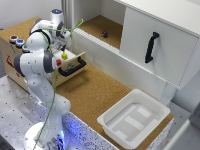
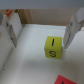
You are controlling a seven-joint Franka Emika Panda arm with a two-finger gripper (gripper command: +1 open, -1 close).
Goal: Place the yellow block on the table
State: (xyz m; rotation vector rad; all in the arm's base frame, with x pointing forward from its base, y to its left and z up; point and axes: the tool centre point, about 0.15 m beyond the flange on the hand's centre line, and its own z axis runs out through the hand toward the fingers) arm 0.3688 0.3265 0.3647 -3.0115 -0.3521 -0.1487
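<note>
1. The yellow block (image 2: pixel 53 47) sits on a pale floor, black marks on its near face, between the two fingers (image 2: pixel 75 26) of the gripper (image 2: pixel 42 27) and touching neither.
2. In the exterior view a yellow speck (image 1: pixel 64 56) shows in the open drawer of the wooden box (image 1: pixel 20 60); I judge this to be the same block, so it lies inside the drawer, not on the table (image 1: pixel 95 95).
3. The fingers are spread wide with nothing between their pads; they hang above and to either side of the block.
4. Progress: I judge the task hardly started. The block is not yet grasped, lifted or carried out; all of that is left.
5. A red block (image 2: pixel 64 80) lies just beside the yellow one at the edge of the wrist view.
6. The drawer's pale wall stands close behind the block and may crowd one finger.
7. The drawer's black handle (image 1: pixel 72 68) juts over the table.
8. A white plastic tray (image 1: pixel 135 120) rests well apart toward the exterior view's right, leaving bare cork between.
</note>
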